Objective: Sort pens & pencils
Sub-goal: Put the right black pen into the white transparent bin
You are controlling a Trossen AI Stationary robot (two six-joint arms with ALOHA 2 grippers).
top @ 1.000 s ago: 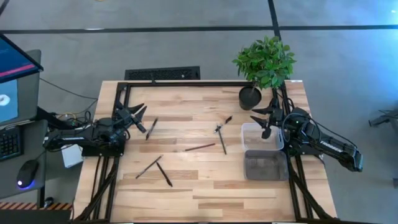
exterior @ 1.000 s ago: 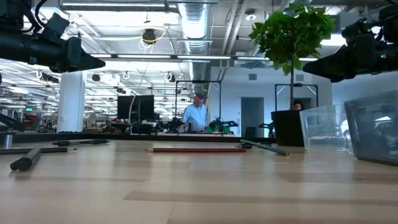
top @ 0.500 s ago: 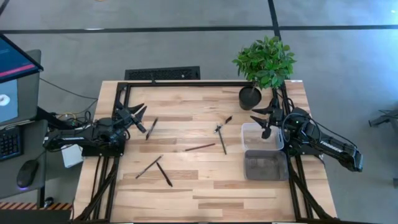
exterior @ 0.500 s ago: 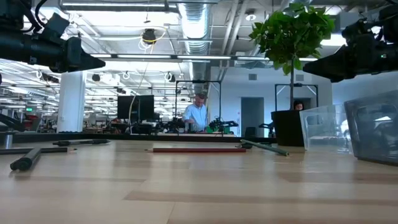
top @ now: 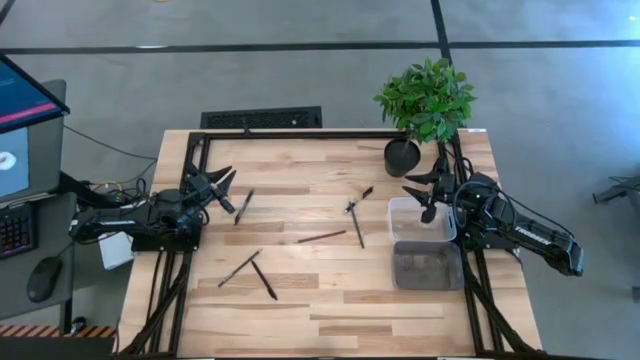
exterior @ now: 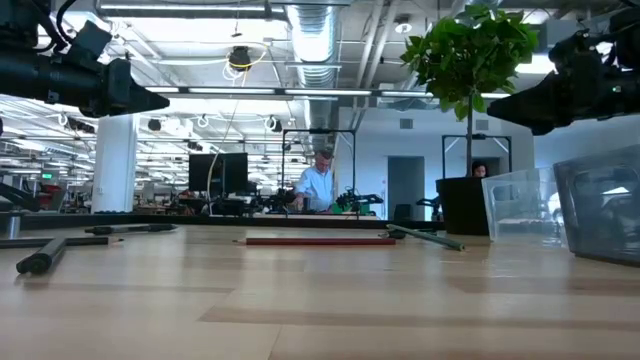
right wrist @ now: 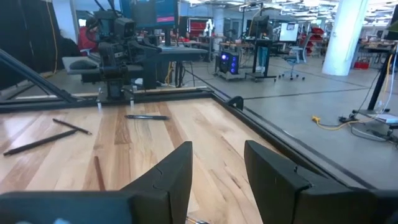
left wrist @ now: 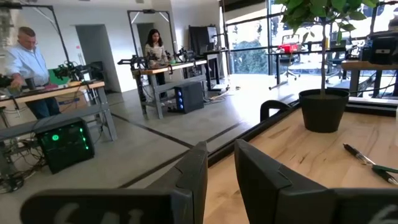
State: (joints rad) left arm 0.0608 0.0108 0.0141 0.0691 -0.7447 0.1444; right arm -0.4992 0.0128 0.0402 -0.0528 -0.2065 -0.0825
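Observation:
Several pens and pencils lie flat on the wooden table: a dark one [top: 243, 206] close to my left gripper, two crossed ones [top: 252, 272] toward the near edge, a reddish pencil [top: 322, 237] in the middle, and a crossed pair [top: 355, 212] right of centre. My left gripper [top: 227, 192] hovers level at the table's left side, open and holding nothing [left wrist: 221, 152]. My right gripper [top: 420, 196] hovers level at the right side over the clear bin [top: 408, 222], open and holding nothing [right wrist: 217, 152].
A dark bin [top: 426, 266] stands nearer the front edge than the clear bin. A potted plant [top: 424, 100] stands at the far right corner. A black frame [top: 300, 134] runs along the table's far edge. People work at benches [exterior: 316, 186] in the room behind.

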